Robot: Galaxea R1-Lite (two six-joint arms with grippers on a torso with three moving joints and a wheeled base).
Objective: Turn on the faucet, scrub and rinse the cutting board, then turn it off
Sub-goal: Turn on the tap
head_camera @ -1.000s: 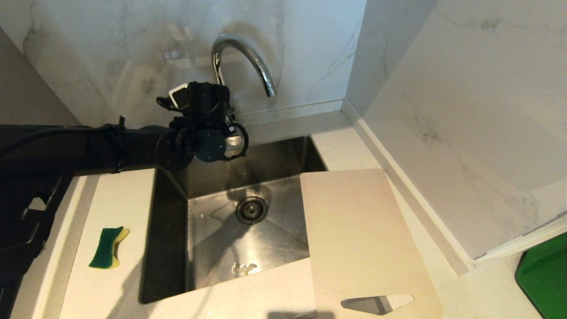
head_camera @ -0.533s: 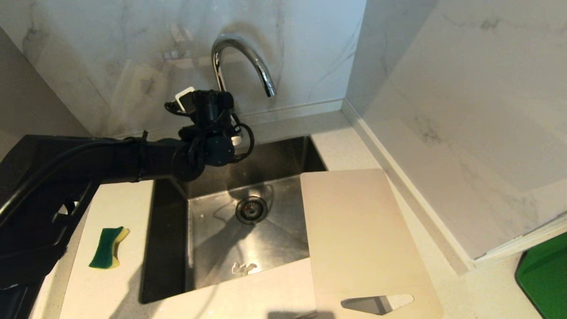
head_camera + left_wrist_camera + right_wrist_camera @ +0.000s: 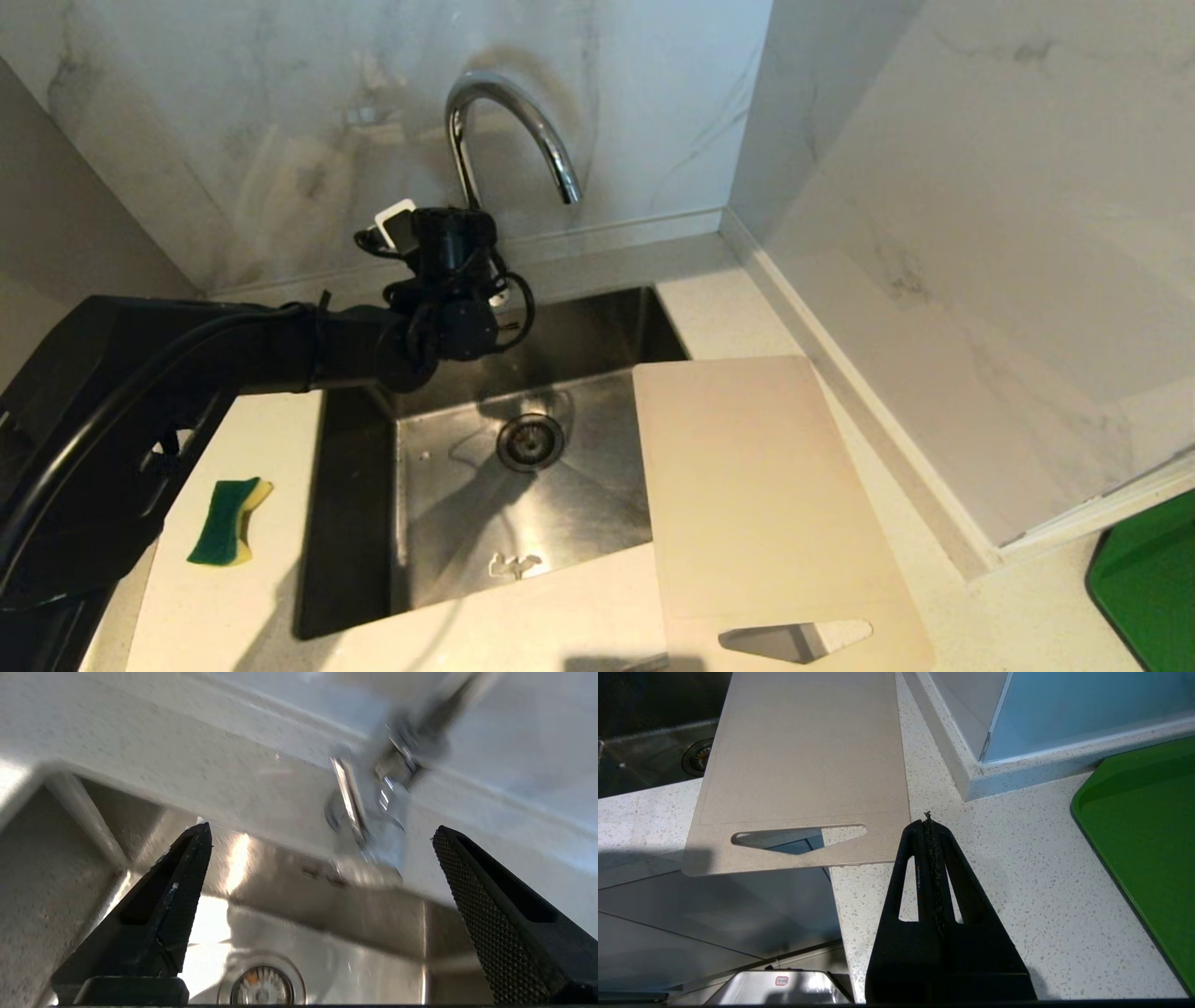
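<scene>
the left gripper (image 3: 322,830) hangs with fingers released wide before the faucet (image 3: 504,131) base at 12 o'clock of the sink (image 3: 523,504); its thin lever (image 3: 348,798) could slip past them. the cutting board (image 3: 756,485) bridges the sink's 3 o'clock rim, overhanging the table (image 3: 980,616). the right gripper (image 3: 928,817) is clenched empty.

The left gripper (image 3: 322,830) has dropped lower (jaws wider) by the faucet (image 3: 509,121).

The chrome gooseneck faucet (image 3: 509,121) stands behind the sink, no water running. The cream cutting board (image 3: 761,495) lies flat, overhanging the sink's right edge.
</scene>
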